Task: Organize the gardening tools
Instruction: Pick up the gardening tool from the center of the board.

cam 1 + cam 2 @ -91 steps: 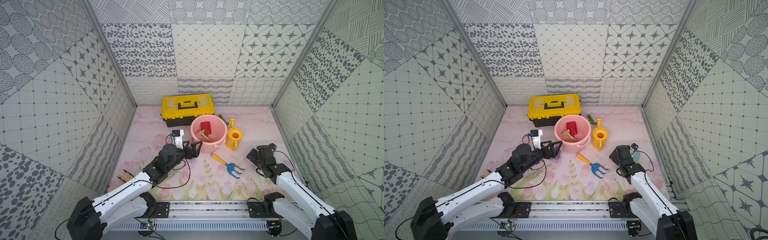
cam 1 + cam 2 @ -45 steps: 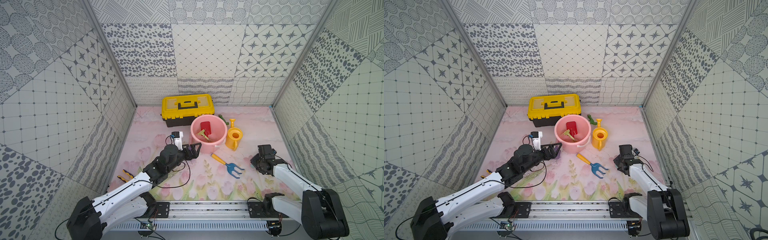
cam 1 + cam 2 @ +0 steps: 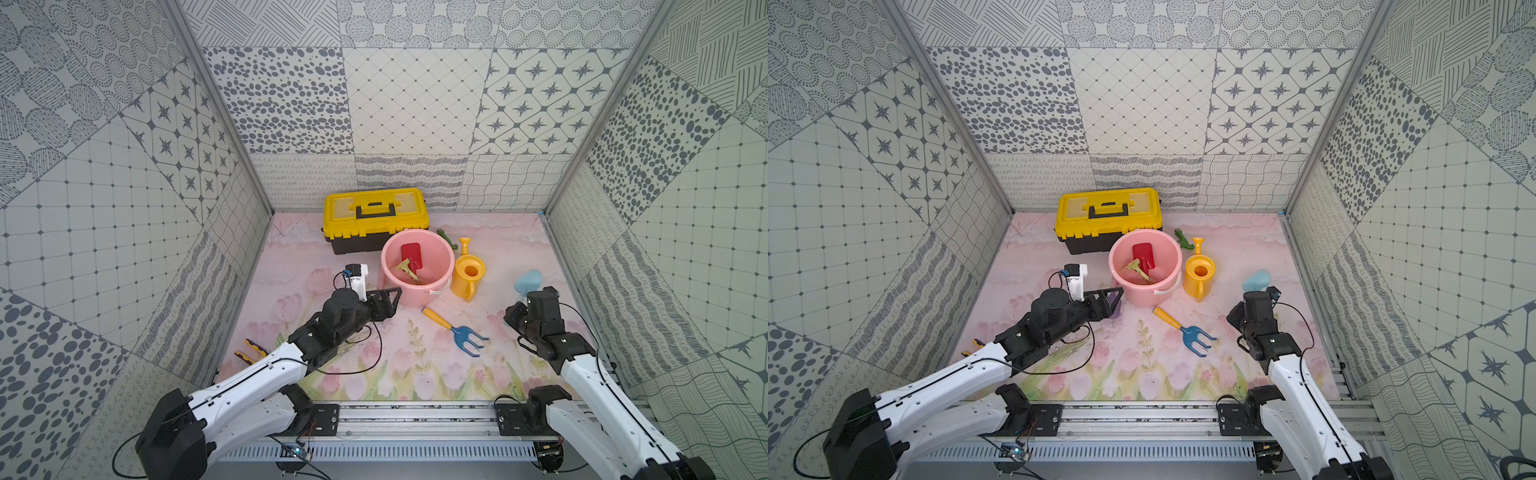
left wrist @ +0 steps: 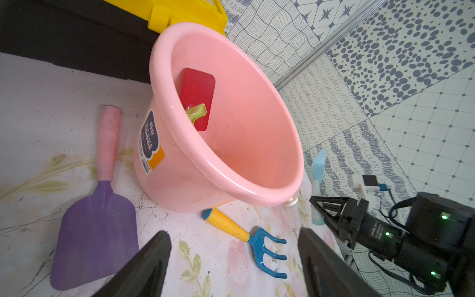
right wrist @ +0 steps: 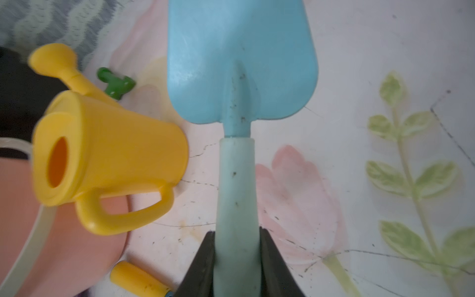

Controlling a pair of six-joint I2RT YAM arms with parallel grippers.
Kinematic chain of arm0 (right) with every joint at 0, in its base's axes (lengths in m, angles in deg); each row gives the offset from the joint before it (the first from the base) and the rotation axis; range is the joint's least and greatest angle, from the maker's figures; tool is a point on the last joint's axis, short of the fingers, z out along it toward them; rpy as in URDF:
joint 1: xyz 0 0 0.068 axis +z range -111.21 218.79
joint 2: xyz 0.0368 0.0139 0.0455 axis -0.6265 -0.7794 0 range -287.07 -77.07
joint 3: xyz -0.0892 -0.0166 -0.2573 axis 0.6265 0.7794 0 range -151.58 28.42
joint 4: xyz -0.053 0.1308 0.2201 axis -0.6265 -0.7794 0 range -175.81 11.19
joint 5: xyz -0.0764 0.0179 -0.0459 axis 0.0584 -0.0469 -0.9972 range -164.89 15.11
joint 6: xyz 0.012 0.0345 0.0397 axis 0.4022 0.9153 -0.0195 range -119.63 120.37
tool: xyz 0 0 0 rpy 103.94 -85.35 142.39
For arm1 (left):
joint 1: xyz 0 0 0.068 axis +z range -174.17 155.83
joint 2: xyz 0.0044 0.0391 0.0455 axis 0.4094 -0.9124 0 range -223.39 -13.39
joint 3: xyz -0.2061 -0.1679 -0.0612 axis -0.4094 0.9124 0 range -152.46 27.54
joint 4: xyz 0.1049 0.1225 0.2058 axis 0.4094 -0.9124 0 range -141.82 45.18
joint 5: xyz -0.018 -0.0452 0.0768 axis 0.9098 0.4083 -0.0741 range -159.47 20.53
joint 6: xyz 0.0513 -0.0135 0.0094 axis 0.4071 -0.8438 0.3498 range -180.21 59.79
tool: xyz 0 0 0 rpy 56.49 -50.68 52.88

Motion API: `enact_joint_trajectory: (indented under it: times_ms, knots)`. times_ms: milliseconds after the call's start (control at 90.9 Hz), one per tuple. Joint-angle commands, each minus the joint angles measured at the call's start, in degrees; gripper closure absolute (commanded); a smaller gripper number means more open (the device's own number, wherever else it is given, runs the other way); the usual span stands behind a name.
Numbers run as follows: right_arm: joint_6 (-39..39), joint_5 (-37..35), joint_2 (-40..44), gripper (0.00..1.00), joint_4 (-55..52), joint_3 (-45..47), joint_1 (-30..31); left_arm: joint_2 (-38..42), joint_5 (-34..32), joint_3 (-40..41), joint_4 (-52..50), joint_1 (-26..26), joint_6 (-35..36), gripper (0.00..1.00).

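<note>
Flowered matting (image 3: 374, 374) is covering the floor. The right gripper (image 5: 236, 231) is pinching the handle of the pale-blue trowel (image 5: 241, 64). The left gripper (image 4: 231, 239) is hovering with its jaws spread, near the purple scoop (image 4: 97, 226). A blue fork (image 3: 455, 330) is lying between the arms. Farther back, a pink bucket (image 3: 438, 259) is holding the red spade (image 3: 411, 254) and green rake (image 3: 405, 268), with a yellow watering can (image 3: 469, 276) standing just beside it and a yellow toolbox (image 3: 374, 208) sitting behind.
</note>
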Motion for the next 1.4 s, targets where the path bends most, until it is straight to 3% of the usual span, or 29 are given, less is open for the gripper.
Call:
enact_joint_trajectory:
  times_ms: [0, 220, 429, 891, 1101, 1178, 1387]
  knots:
    - [-8.4, -5.9, 2.5, 0.98, 3.9, -5.1, 7.7, -2.7, 3.9, -2.6, 2.7, 0.0, -0.7, 0.21]
    - [-23.0, -18.3, -3.0, 0.97, 16.3, -6.0, 31.3, -8.4, 13.4, -8.3, 3.5, 0.0, -2.7, 0.24]
    - [-31.0, -20.9, -6.5, 0.96, 22.9, -5.3, 42.9, -11.7, 21.2, -13.0, 5.5, -0.4, -2.3, 0.31]
    - [-32.3, -13.7, -5.5, 0.95, 25.7, -3.9, 44.1, -15.2, 22.2, -19.0, 5.5, -2.7, 3.3, 0.47]
    - [-32.9, -10.3, -4.3, 0.95, 26.7, -2.5, 44.3, -18.3, 18.9, -25.4, -1.0, -2.6, 8.8, 0.51]
    - [-33.0, -10.0, -4.1, 0.96, 26.6, -2.4, 44.5, -18.7, 17.9, -26.8, -2.1, -2.6, 10.0, 0.58]
    - [-32.8, -9.7, -3.8, 0.92, 26.4, -2.6, 44.8, -19.2, 17.6, -28.7, -2.5, -2.7, 11.5, 1.00]
